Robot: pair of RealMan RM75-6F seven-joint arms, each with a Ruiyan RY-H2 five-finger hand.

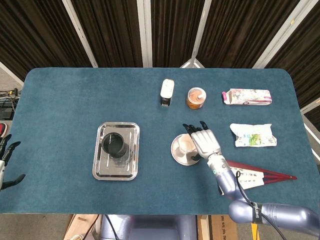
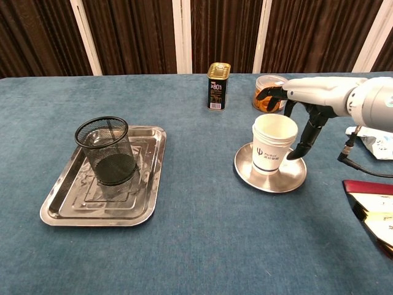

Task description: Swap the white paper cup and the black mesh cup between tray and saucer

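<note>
The white paper cup stands upright on the steel saucer; the black mesh cup sits on the steel tray, well left of that saucer. The right hand hovers just right of the paper cup, fingers spread and holding nothing. The cup looks light and easily crushed (thin walls), so a gentle mid-wall grasp seems wisest. The left hand, far left of the saucer, hangs spread and empty.
</note>
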